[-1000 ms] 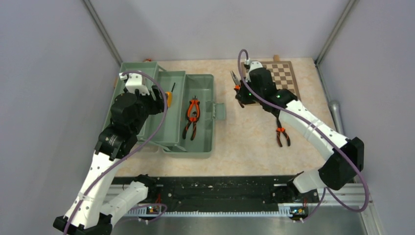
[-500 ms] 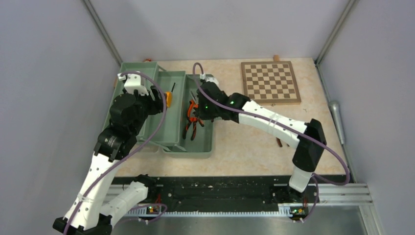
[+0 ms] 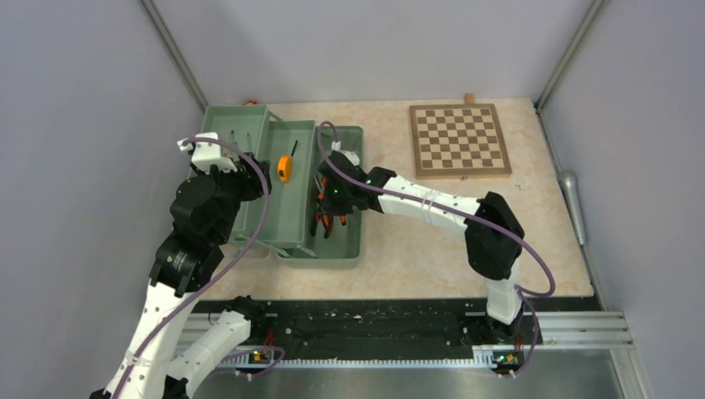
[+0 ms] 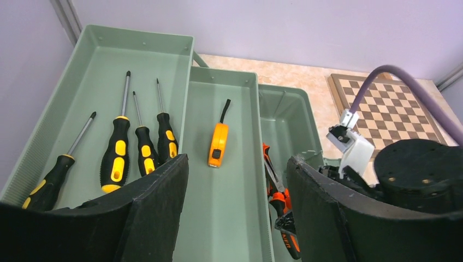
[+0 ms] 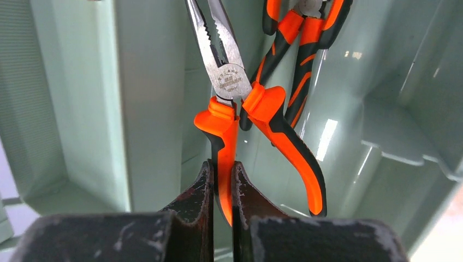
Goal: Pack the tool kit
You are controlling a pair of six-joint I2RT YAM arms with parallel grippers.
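The pale-green toolbox (image 3: 291, 218) lies open at the left with three compartments. Several yellow-black screwdrivers (image 4: 116, 156) lie in its left tray. The small orange tape measure (image 3: 285, 168) lies in the middle tray and also shows in the left wrist view (image 4: 218, 144). My right gripper (image 3: 329, 198) is shut on one orange handle of long-nose pliers (image 5: 228, 82), held low in the right compartment. Its fingertips (image 5: 221, 172) pinch that handle. A second pair of orange-handled pliers (image 5: 306, 33) lies just beyond. My left gripper (image 4: 237, 164) is open and empty above the middle tray.
The wooden chessboard (image 3: 459, 139) lies at the back right of the table. My right arm (image 3: 432, 204) stretches across the table's middle to the box, with its elbow (image 3: 492, 234) near the front. Grey walls close in left, right and behind.
My right arm has swung left from beside the chessboard, carrying the long-nose pliers into the toolbox's right compartment. My left gripper has drawn back a little to the left.
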